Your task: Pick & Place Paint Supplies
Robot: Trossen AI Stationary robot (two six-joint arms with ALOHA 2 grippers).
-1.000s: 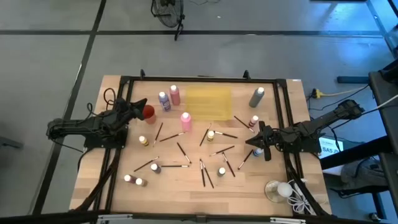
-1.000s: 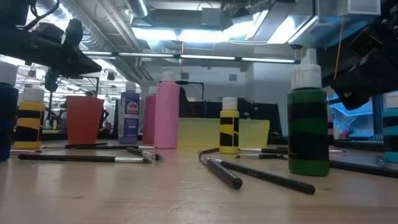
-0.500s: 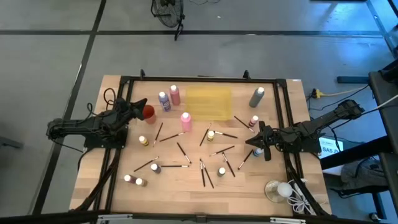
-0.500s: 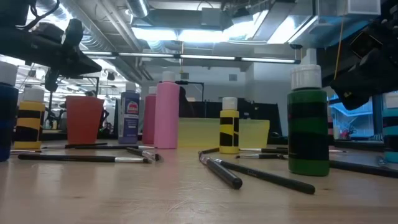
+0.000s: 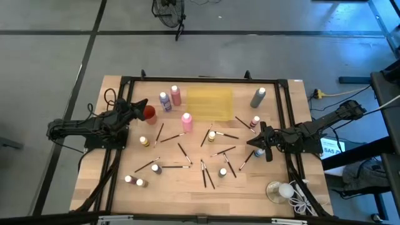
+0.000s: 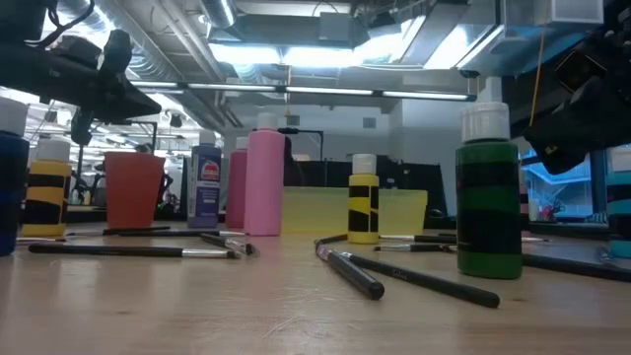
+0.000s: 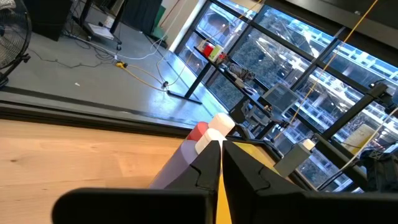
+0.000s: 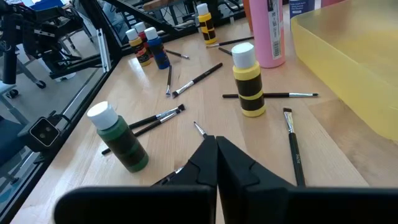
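we see both claws pressed together and empty: the left gripper at the table's left edge by the red cup, the right gripper at its right edge. paint bottles and paintbrushes crowd the table's middle, so reaching in may topple bottles or roll brushes off.

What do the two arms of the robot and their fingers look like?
Both arms are dark, slim and jointed, with cables along them. The left gripper and right gripper each end in two black, angular, tapered fingers; a broad black bar crosses behind them.
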